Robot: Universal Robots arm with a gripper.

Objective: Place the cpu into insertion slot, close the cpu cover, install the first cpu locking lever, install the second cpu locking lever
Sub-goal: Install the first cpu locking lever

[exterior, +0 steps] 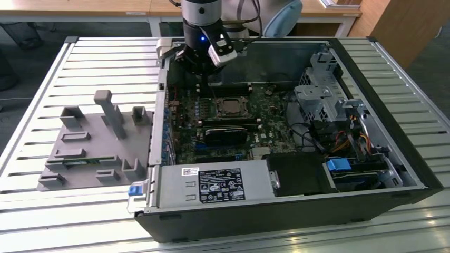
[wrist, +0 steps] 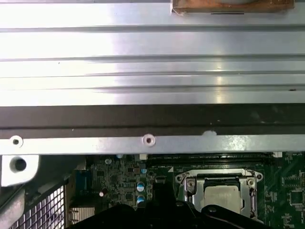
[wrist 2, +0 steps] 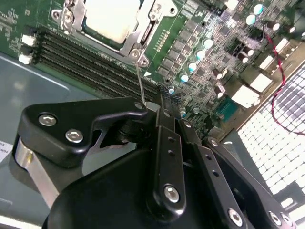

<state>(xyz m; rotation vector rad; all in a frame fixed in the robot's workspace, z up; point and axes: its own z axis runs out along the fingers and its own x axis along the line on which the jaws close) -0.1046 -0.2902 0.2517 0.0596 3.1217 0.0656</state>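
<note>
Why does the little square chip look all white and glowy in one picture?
Glare: in the second wrist view light washes the cpu white; in the first wrist view it looks dull beige, while bright streaks shine on the table slats; in the exterior view it looks grey.

The pincer hangs inside a big black computer box. The box lies open on a grey table made of long strips. A green board lies right under the pincer. In the second wrist view, long black slots run across the board, near the pincer. A black card lies a bit away from it. A grey box with a white sticker sits far from it. Coloured wires are well apart from it too. A grey plastic stand rests on the table outside the computer box.
</note>
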